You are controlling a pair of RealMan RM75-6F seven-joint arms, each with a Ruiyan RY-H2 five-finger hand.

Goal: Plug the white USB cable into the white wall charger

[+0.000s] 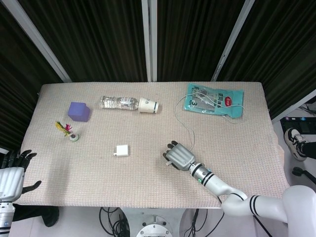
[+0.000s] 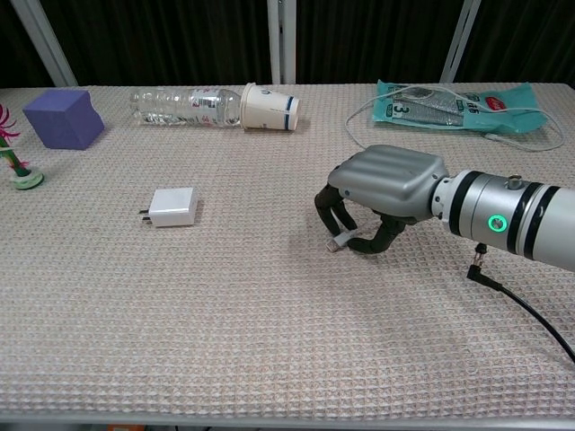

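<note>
While the right hand [image 2: 382, 193] is sitting right of centre in the chest view, palm down on the woven table cover [image 2: 269, 341], its dark fingers [image 2: 325, 208] are curling under and pinching the plug end of the white USB cable [image 2: 340, 241], whose metal tip is poking out to the lower left of the hand, just above the cloth. In the head view the same cable [image 1: 190, 129] is trailing from the hand up toward the upper right of the frame, where its far length is looping over a teal packet [image 1: 215, 100]. The white wall charger [image 2: 173, 206] is lying flat at left of centre in the chest view, prongs pointing left, well apart from the hand. Along the top of that frame a clear plastic bottle [image 2: 184, 106] is lying on its side with a paper cup [image 2: 269, 108] touching its right end. A purple cube [image 2: 61, 118] is standing at the upper left, with a small toy flower [image 2: 13, 153] just below it at the edge. The left hand [image 1: 12, 177] is hanging at the lower left corner of the head view, off the table, fingers spread and holding nothing.
</note>
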